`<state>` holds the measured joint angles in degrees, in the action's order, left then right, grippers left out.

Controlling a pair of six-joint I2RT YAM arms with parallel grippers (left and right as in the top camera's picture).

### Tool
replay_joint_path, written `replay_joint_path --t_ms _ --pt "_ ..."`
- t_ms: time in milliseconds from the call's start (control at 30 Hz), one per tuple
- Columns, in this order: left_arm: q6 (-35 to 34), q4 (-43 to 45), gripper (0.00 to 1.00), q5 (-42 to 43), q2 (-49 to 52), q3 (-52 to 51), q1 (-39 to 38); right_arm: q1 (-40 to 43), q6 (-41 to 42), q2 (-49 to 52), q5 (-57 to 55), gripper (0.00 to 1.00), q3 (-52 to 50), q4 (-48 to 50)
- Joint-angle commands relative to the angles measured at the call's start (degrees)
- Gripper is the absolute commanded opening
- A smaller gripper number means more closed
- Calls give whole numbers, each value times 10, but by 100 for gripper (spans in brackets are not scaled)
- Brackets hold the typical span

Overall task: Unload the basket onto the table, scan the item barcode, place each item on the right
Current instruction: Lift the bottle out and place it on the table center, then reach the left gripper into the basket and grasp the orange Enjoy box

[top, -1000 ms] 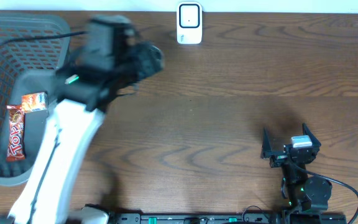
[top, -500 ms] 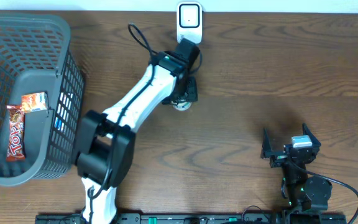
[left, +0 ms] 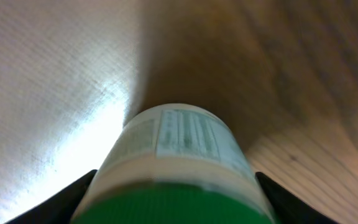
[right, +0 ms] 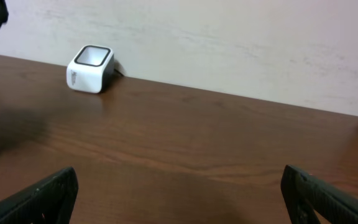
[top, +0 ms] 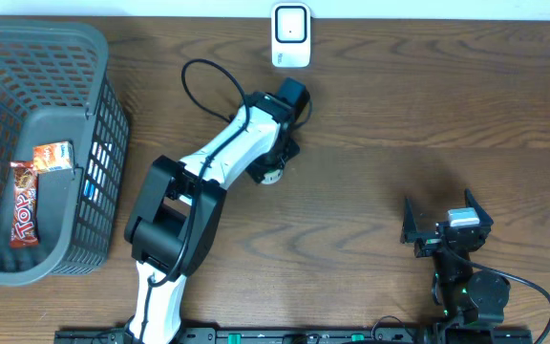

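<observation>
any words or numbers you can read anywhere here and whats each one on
"Toy": big white letters on the red candy bar lying in the basket; anything after those letters is unclear.
Orange packet beside it: print too small to read.
Jar with the green lid: its label shows a table of fine print, too blurred to read.
Scanner: no readable marking.

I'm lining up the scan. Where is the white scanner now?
Overhead view: the white scanner stands at the far edge of the table, near the middle, just beyond the left gripper and the jar.
</observation>
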<state>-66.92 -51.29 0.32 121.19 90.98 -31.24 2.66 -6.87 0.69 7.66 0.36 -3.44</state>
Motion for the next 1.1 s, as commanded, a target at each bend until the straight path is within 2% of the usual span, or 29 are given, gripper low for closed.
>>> replay_joint_path --t_ms 0,67,233,433,600,667,800,967,1067 --pt "-62 -5 83 -34 1 -4 -16 -5 6 -3 -3 99 -1 -2" --pt "-41 -5 93 -31 -3 -3 -16 -5 6 -3 -3 99 -1 -2" --pt "62 -6 93 -29 -54 18 -6 -5 6 -3 -3 99 -1 -2" --pt "228 -19 93 -25 -228 66 33 -5 6 -3 -3 99 -1 -2" --pt "379 -29 93 -26 -384 134 118 -5 6 -3 -3 99 -1 -2" --pt "388 -41 94 -47 -428 148 179 -5 6 -3 -3 99 -1 -2" --pt "380 -89 93 -57 -486 150 379 -5 6 -3 -3 99 -1 -2" --pt "371 -155 94 -18 -456 138 578 -5 6 -3 -3 99 -1 -2" --pt "336 -177 93 -8 -415 122 625 -5 6 -3 -3 99 -1 -2"
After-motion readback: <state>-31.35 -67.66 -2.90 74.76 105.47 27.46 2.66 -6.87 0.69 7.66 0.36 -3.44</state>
